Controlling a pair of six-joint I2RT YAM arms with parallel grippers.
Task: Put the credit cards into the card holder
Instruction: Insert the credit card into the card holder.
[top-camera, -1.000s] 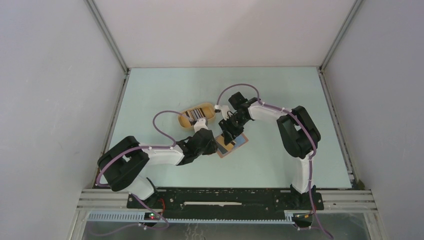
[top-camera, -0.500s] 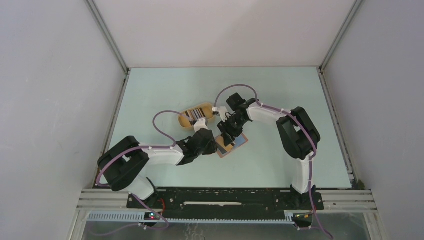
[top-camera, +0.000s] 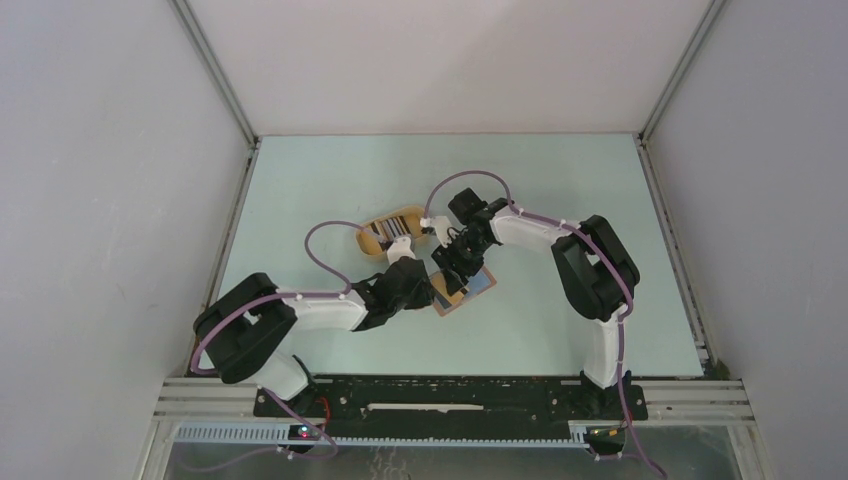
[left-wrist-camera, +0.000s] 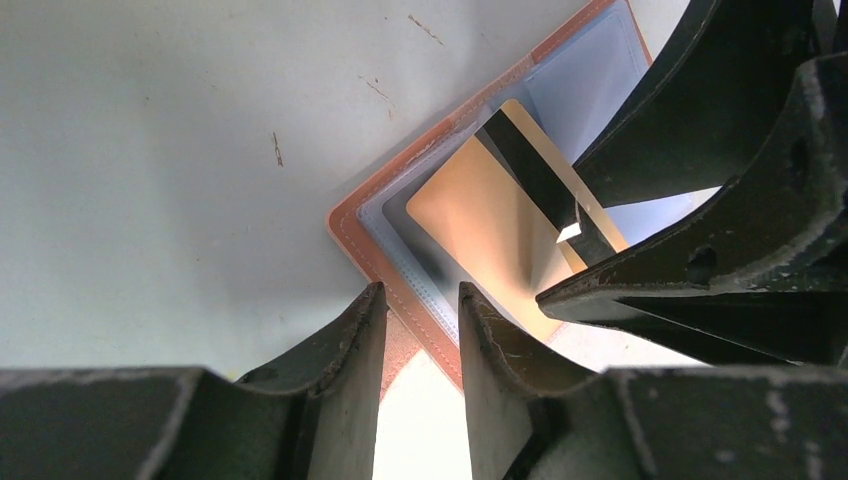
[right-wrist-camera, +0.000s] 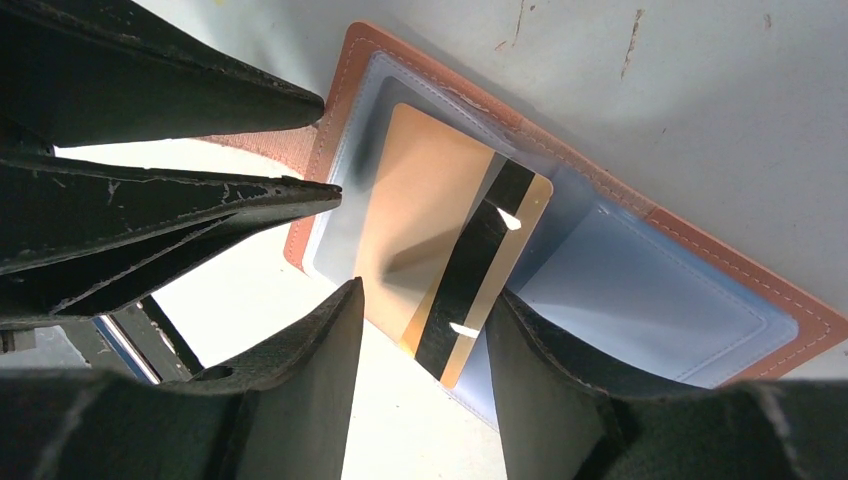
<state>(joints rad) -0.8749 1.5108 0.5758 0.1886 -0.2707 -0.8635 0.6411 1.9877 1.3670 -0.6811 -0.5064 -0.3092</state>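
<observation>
- Top view: the left hand (top-camera: 432, 291) and right hand (top-camera: 452, 275) meet over the opened card holder (top-camera: 478, 285) on the worktop (top-camera: 560, 180); an oval tray (top-camera: 392, 228) lies just beyond them.
- Left wrist: its fingers (left-wrist-camera: 345, 345) stand part open, pressing the holder's corner; a gold card (left-wrist-camera: 490, 220) lies just ahead.
- Right wrist: its fingers (right-wrist-camera: 320, 350) are parted, straddling the card's end; whether they grip it, I cannot tell.

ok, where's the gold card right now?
Gold card lies partly slid into a clear pocket of the open card holder, mid-table in the top view, between both grippers, just near of the oval tray.
</observation>
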